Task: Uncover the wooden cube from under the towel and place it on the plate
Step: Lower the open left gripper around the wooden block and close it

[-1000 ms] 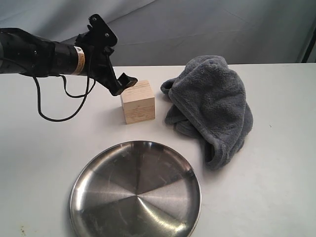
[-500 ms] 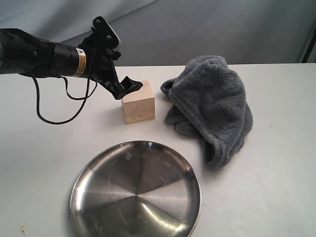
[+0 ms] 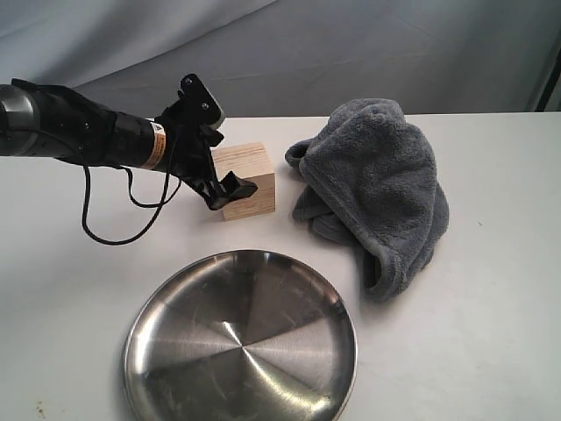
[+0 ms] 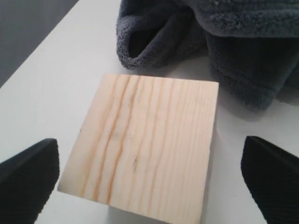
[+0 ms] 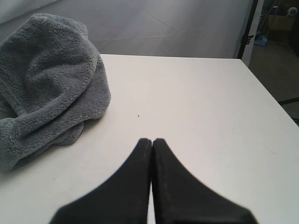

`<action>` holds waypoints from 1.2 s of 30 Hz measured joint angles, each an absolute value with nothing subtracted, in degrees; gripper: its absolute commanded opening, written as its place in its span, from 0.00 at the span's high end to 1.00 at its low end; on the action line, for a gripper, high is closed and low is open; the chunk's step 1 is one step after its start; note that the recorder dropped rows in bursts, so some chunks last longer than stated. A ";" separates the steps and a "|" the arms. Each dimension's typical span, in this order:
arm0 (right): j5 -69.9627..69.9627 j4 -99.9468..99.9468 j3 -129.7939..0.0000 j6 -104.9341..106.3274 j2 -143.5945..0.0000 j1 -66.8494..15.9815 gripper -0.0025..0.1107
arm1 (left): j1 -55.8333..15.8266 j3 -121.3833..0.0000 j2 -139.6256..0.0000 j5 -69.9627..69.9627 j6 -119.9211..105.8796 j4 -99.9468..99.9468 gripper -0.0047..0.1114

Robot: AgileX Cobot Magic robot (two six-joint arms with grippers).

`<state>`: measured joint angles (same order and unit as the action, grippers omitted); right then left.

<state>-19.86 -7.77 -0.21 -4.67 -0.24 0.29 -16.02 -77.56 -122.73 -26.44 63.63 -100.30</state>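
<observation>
The wooden cube (image 3: 254,175) (image 4: 149,140) stands uncovered on the white table, left of the crumpled dark-grey towel (image 3: 377,184) (image 4: 219,42) (image 5: 46,88). My left gripper (image 3: 238,172) (image 4: 150,179) is open and lowered around the cube. One finger (image 4: 30,172) is on each side, with table showing between the fingers and the wood. The steel plate (image 3: 241,342) lies empty at the front, below the cube. My right gripper (image 5: 152,142) is shut on nothing, held over bare table to the right of the towel. It is out of the exterior view.
A black cable (image 3: 110,228) hangs from the left arm in a loop. A grey backdrop (image 3: 351,53) rises behind the table's far edge. The table's right edge (image 5: 271,93) drops off beside the right gripper.
My left gripper has come down and to the right, from above the cube's left corner to astride it, its jaws still open. The cube, towel and plate have not moved.
</observation>
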 measured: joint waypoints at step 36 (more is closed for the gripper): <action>-19.86 -7.77 -0.21 -4.67 -0.24 0.29 0.98 | -16.02 -78.88 -126.79 -24.36 49.50 -95.40 0.06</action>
